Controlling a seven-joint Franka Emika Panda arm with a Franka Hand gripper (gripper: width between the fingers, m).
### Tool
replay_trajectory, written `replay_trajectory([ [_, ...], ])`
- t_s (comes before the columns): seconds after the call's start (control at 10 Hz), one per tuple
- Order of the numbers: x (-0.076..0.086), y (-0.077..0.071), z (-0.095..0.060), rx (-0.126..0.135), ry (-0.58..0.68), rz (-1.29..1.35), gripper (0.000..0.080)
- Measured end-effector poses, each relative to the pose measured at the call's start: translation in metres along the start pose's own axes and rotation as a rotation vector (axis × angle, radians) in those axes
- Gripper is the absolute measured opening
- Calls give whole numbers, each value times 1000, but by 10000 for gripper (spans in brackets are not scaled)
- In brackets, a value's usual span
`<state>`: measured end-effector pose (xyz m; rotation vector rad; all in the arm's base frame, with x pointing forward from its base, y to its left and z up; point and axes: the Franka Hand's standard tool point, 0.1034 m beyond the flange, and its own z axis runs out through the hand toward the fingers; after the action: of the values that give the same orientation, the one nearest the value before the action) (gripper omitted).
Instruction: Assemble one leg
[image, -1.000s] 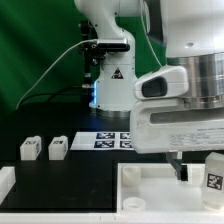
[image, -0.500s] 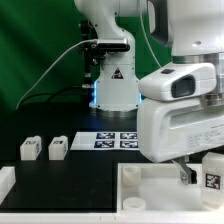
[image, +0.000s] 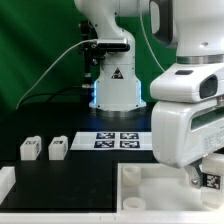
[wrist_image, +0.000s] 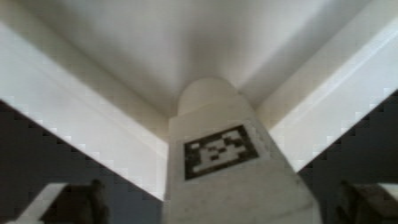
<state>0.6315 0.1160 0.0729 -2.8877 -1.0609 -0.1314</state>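
The leg (image: 213, 182) stands upright in the low right corner of the exterior view, its long axis vertical. Its foot is on the large white rimmed panel (image: 150, 195) and its black-and-white tag faces the camera. Its top shows just below the arm's bulky white wrist housing, and the picture's right edge cuts off its side. The gripper (image: 206, 177) is down around it. One grey finger (image: 192, 178) shows just beside the leg on the exterior view's left, while the other finger cannot be made out.

In the wrist view the leg (wrist_image: 221, 150) is seen nearly end-on. Its length runs away from the camera and the tag sits on the face turned toward the lens. Two dark blurred fingers (wrist_image: 71, 202) flank it, each with a clear gap to the leg's sides, so the gripper (wrist_image: 222, 203) is spread wide and holds nothing. Pale angled surfaces fan out behind the leg, and whether they are the panel's rim cannot be told.

On the black tabletop (image: 80, 185), well apart on the exterior view's left, a second leg (image: 30, 149) and a third leg (image: 58, 148) stand side by side. The marker board (image: 113, 140) lies flat between them and the arm, in front of the robot base (image: 112, 85)
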Motion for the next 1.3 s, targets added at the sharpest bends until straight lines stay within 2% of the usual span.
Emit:
replay_trajectory([
  [0.2, 1, -1, 0, 7, 3, 203, 296],
  [0.4, 1, -1, 1, 9, 4, 383, 291],
  [0.7, 2, 4, 1, 12, 3, 887, 291],
  [1.0, 1, 5, 2, 2, -11, 1364, 291],
  [1.2, -1, 5, 2, 36, -27, 1745, 294],
  [1.3, 0, 4, 3, 43, -56, 1897, 294],
])
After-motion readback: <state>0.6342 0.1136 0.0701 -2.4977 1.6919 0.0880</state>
